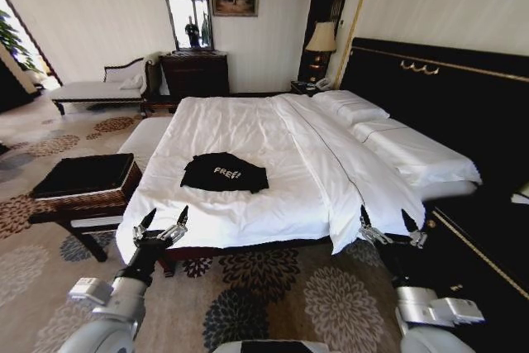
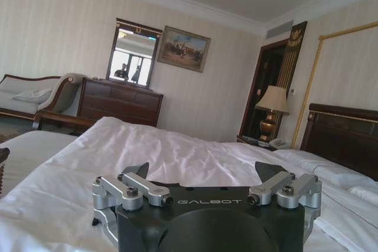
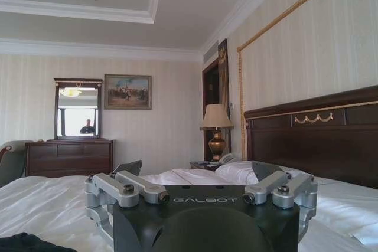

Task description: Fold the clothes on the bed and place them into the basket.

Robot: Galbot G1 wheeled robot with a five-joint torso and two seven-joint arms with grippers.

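Observation:
The clothes (image 1: 224, 173), one black top with white "FREE!" lettering, lie loosely bunched on the near half of the bed (image 1: 240, 121), which has white sheets. Off the bed's left side sits the brown wicker basket (image 1: 83, 179) with its black lining. My left gripper (image 1: 165, 222) hovers open at the bed's near left edge, short of the top. At the near right corner my right gripper (image 1: 386, 225) is also open and holds nothing. The left wrist view has the left gripper (image 2: 204, 175) over white sheet (image 2: 118, 146). In the right wrist view, a dark edge of the clothes (image 3: 23, 243) lies beside the right gripper (image 3: 198, 172).
The basket rests on a long white bench (image 1: 145, 142) with dark legs beside the bed. Pillows (image 1: 388, 134) and a tall black headboard (image 1: 446, 97) are at the right. A dresser (image 1: 196, 73), a chaise (image 1: 99, 88) and a lamp (image 1: 321, 43) stand along the far wall. Patterned carpet (image 1: 264, 295) lies underfoot.

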